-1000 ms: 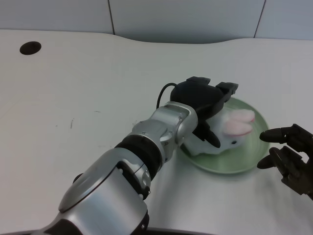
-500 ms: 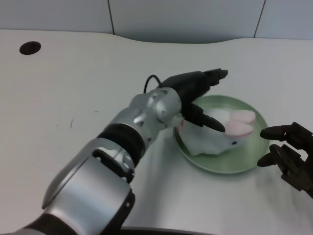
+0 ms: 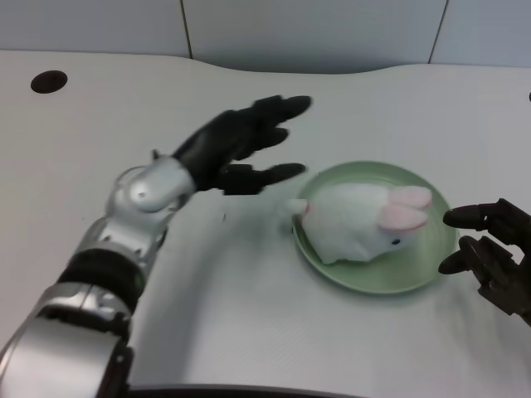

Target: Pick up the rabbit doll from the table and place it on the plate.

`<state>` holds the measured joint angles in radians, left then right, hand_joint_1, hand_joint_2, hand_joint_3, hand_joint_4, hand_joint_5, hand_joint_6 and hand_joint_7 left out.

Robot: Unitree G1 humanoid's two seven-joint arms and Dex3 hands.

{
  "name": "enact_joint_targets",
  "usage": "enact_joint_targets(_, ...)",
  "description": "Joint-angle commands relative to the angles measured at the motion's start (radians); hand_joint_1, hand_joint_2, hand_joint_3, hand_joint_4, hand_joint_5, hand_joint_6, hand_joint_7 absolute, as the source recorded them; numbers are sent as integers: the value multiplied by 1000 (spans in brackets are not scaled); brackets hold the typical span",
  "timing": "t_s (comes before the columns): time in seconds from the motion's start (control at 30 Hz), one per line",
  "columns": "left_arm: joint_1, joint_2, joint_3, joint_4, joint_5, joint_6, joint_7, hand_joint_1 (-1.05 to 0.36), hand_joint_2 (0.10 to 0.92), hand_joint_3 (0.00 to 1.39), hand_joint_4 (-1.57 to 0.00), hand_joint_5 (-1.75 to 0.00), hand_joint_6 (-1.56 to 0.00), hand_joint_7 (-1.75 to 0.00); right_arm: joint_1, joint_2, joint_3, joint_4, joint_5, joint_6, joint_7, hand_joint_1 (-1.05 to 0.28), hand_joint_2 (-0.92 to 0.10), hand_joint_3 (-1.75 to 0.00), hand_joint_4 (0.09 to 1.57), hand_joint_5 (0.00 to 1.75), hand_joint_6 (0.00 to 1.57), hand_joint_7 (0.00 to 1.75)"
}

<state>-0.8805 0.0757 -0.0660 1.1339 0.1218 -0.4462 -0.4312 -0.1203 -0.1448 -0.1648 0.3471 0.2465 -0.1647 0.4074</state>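
A white rabbit doll with pink ears lies on its side on the pale green plate, at the right of the head view. My left hand hovers to the left of the plate, above the white table, its fingers spread and holding nothing. There is a clear gap between its fingertips and the doll.
My right hand waits at the right edge, just beside the plate's rim. A dark round hole sits in the table at the far left. A grey wall runs behind the table's curved back edge.
My left hand has let go of the rabbit doll and drawn back to the left, away from the plate. The doll stays lying on the plate.
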Motion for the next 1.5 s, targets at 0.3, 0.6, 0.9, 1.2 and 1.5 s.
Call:
enact_joint_targets(0.3,349,157,125,-414,-205,274,-118,-649,921,504,-448,-1703,-538,-1035,-30,-18,-29,48,15,-1,4,-316,-921,-513,349,1475,335,1063)
enact_joint_targets(0.6,450,199,144,-454,-242,426,-129,-648,921,509,-652,-1746,-436,-1698,-42,-13,-38,59,19,-6,11,-304,-921,-526,358,1471,355,1040)
enact_joint_targets(0.9,510,220,94,-429,-183,465,-118,-581,921,562,-791,-1746,-515,-1746,-67,-27,-55,115,20,-38,20,-303,-921,-505,347,1464,339,1027)
enact_joint_targets(1.2,480,200,77,-412,-171,536,-92,-536,921,452,-803,-1746,-539,-1746,-116,-39,-88,213,15,-85,12,-345,-921,-476,353,1409,359,990)
enact_joint_targets(1.5,444,209,76,-356,-178,517,-104,-527,921,462,-809,-1746,-540,-1746,-143,-39,-88,277,9,-146,10,-350,-921,-463,352,1390,363,982)
